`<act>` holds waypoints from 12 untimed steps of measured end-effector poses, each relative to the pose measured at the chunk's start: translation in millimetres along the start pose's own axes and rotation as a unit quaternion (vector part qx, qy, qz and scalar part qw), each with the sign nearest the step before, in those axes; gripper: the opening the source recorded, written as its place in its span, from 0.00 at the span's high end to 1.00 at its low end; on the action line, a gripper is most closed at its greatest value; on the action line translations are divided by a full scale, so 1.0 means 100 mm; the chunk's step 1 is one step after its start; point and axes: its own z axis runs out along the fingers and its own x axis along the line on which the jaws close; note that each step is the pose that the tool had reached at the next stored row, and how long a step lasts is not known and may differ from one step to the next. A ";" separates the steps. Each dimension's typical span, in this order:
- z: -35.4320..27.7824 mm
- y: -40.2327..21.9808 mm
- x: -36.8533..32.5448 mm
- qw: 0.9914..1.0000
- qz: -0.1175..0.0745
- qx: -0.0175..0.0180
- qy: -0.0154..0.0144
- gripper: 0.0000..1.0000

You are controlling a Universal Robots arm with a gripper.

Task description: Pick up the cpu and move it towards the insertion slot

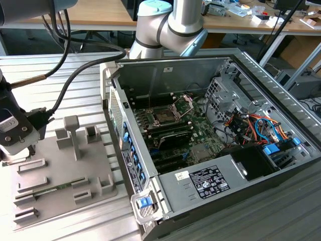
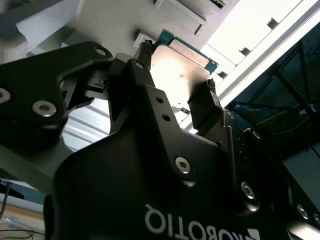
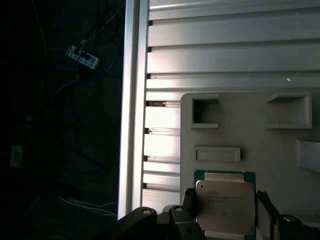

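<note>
While my claw [image 2: 177,70] hangs at the far left of the exterior view, over the left edge of the tray [image 1: 95,163], its two black fingers [image 2: 206,107] press on opposite edges of the cpu [image 3: 225,202], so I have it gripped. Both wrist views show the chip between my fingertips, pale metal top up, with a green rim showing on one side and the tray's grey surface beneath it. I cannot tell whether it rests on the tray or hangs just clear of it.

Further right, the tray stands on a slatted metal table [image 1: 55,70]. A thin green memory stick [image 1: 57,188] lies in one of the tray's grooves.

Just beside the tray, to the right, an open computer case [image 1: 165,73] lies on its side, with the green motherboard [image 1: 200,143] inside. The slot [image 1: 165,116] sits on the board's left part. It has a dark centre and a silver frame, and its metal plate [image 1: 184,103] is tilted up. It is well apart from the cpu in my grip.

At the case's right end is a tangle of coloured cables [image 1: 256,125].
</note>
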 end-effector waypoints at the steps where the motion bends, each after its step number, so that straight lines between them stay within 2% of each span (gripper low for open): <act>1: -0.005 0.000 0.000 1.000 0.000 0.000 0.000 0.45; 12: -0.080 0.002 0.000 1.000 0.000 0.000 0.000 0.45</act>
